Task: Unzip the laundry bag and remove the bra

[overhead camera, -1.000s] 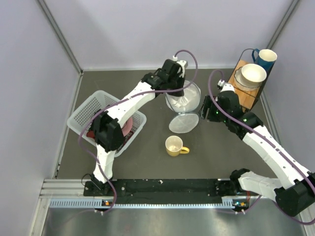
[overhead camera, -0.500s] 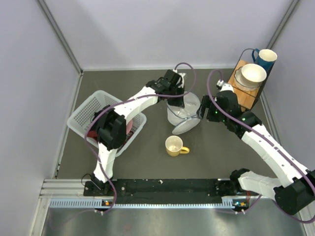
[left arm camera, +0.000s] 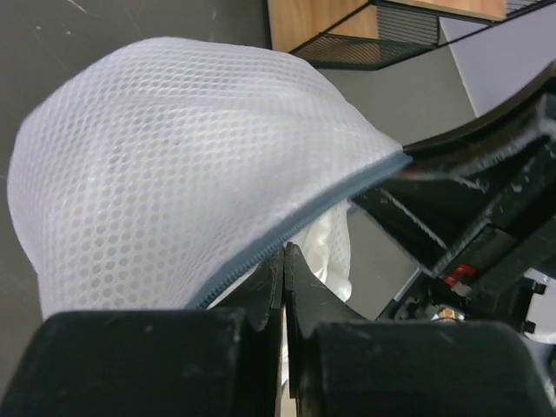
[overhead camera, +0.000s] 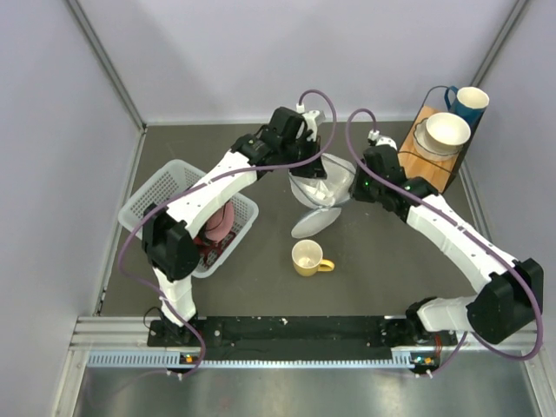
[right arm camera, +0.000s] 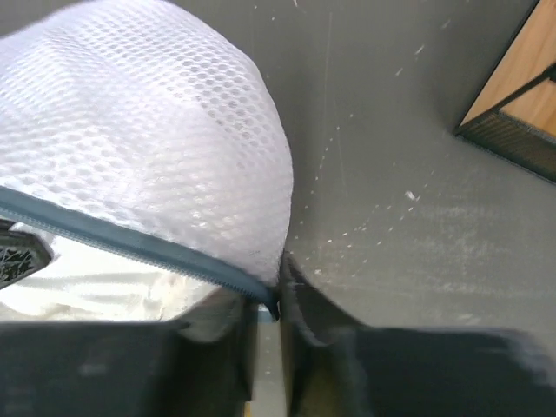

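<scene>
The laundry bag [overhead camera: 323,184] sits mid-counter, just past the yellow mug [overhead camera: 307,257]. Its lower half droops toward me and the zip gapes; I can't tell whether that half touches the counter [overhead camera: 391,261]. My left hand [left arm camera: 285,261] is pinched tight at the white fabric inside the bag's open mouth, with the zip tape running just past its fingertips. My right hand [right arm camera: 278,300] is narrow too, nipping the zip tape on the bag's right side. I can't make out a slider. The bag hangs between the two hands. Soft white fabric [left arm camera: 328,248] shows in the gap, and I'd judge it's the bra.

To do this well I'd hold the rim with the right and draw the bra out with the left, tape taut, so the mesh doesn't bunch. Farther back, the rack [overhead camera: 432,162] stands near my right arm, so I'd mind it.
</scene>
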Tool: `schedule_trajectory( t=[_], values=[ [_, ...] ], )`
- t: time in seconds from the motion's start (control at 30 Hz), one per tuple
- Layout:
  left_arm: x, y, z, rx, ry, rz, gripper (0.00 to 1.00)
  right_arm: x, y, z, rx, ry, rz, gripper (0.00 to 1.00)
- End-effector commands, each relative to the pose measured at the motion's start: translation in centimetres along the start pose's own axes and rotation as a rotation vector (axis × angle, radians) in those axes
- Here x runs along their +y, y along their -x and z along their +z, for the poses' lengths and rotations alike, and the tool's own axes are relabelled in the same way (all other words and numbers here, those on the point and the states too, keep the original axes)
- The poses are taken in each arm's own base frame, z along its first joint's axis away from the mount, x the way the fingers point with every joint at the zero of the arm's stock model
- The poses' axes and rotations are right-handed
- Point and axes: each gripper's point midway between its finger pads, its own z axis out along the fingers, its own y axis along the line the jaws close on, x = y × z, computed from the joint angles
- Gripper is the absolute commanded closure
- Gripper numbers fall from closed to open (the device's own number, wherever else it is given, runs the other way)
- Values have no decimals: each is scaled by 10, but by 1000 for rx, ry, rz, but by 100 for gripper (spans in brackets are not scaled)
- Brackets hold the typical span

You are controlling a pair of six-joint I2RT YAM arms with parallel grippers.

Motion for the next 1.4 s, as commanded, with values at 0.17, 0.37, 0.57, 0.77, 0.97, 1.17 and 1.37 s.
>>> schedule_trajectory(
  t=[0.17,0.37,0.57,0.77,0.97,1.17,1.37],
  values=[
    [-28,-18,-24,115,-226,55,100,0,45,-4,-146,-35,-3,100],
    [-65,-16,-49,123,-442,73,100,3,42,20,-92,-58,-46,100],
    [-72,11,-100,32,-627,-26,100,9,41,23,-77,-33,-38,100],
    [-65,50,-145,-180,-788,-120,100,16,39,21,-62,3,-21,100],
    [-66,75,-172,-307,-883,-196,100,21,36,19,-51,29,-8,100],
    [-78,100,-193,-376,-1047,-307,100,28,29,24,-19,59,13,100],
    [-93,94,-191,-359,-1193,-346,100,44,31,30,-7,122,57,100]
  ],
)
